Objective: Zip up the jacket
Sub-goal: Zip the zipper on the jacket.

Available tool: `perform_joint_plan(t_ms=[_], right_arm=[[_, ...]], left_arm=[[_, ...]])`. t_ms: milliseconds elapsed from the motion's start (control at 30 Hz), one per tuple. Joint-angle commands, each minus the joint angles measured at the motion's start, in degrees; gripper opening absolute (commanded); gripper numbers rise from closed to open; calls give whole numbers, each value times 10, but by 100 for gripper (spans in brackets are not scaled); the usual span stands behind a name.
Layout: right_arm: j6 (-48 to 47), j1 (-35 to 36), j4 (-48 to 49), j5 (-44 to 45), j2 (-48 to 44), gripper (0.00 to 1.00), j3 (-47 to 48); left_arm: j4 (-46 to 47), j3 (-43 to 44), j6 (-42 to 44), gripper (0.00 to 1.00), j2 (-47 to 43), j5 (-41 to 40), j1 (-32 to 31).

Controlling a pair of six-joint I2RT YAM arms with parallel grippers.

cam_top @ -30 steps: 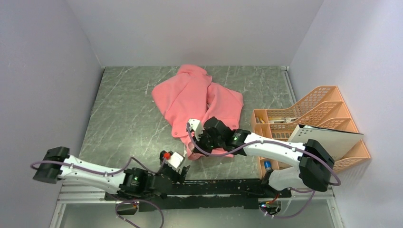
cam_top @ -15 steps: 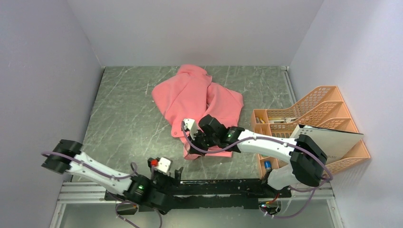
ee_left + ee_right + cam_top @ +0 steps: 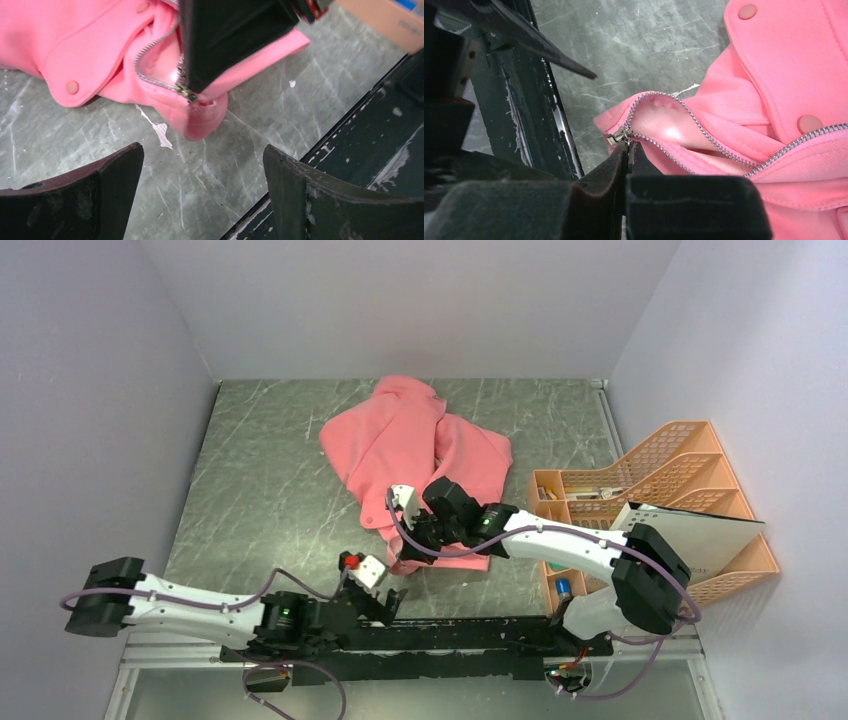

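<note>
jacket [image 3: 400, 440] on table [image 3: 260, 470], rack [image 3: 680, 455] to right

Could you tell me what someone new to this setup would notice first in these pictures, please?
The salmon-pink jacket crumpled on the grey table dominates. The right hand is pinched shut on its near hem, right beside the small metal zipper pull, while the left hand hovers open just short of that corner. An orange file rack stands at the table's right edge.
</note>
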Motion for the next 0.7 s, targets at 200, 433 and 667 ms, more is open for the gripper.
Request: perform_joint_plan(t_ms=[200, 433, 667], right_arm=[[-2, -8, 14, -33, -3, 0, 23], [-2, -8, 14, -41, 1, 0, 25], [-2, -9, 7, -43, -3, 0, 28]], left_arm=[[62, 3, 25, 89, 52, 0, 30], [84, -6, 51, 84, 23, 73, 95], [82, -15, 54, 71, 27, 101, 122]])
